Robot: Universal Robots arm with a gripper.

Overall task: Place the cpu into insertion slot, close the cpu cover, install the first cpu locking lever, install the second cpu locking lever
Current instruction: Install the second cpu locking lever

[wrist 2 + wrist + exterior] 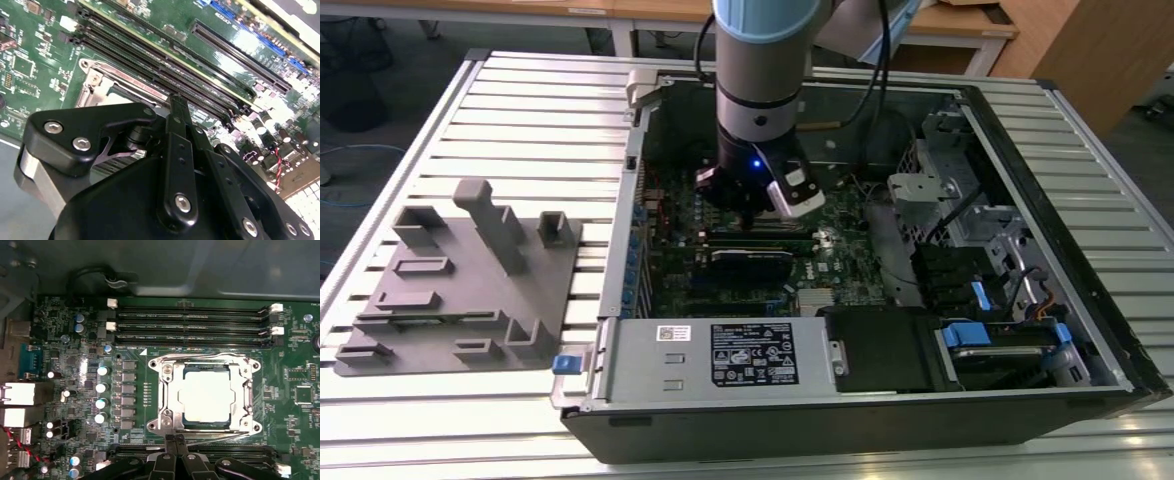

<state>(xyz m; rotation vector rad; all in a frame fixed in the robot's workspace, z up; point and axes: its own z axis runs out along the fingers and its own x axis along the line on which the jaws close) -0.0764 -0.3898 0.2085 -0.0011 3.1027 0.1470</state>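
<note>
bright overhead light, glare on cpu [206,396]

Computer case [1067,330] lay open on slatted table [520,120]; fixture block [460,285] beside it toward the exterior view's left. Inside, motherboard [65,335] flat on case floor. In first wrist view, cpu [206,396] sat in insertion slot [167,395], cpu cover [246,371] closed around it, memory slots [190,322] flanking two sides.

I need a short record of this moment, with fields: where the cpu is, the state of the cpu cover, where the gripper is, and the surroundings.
cpu: lies flat in the insertion slot, silvery top showing
cpu cover: metal frame down around the cpu
gripper: fingertips together at the socket's edge, holding nothing visible
memory slots: long black rows beside the socket
computer case: open, on a slatted table
</note>
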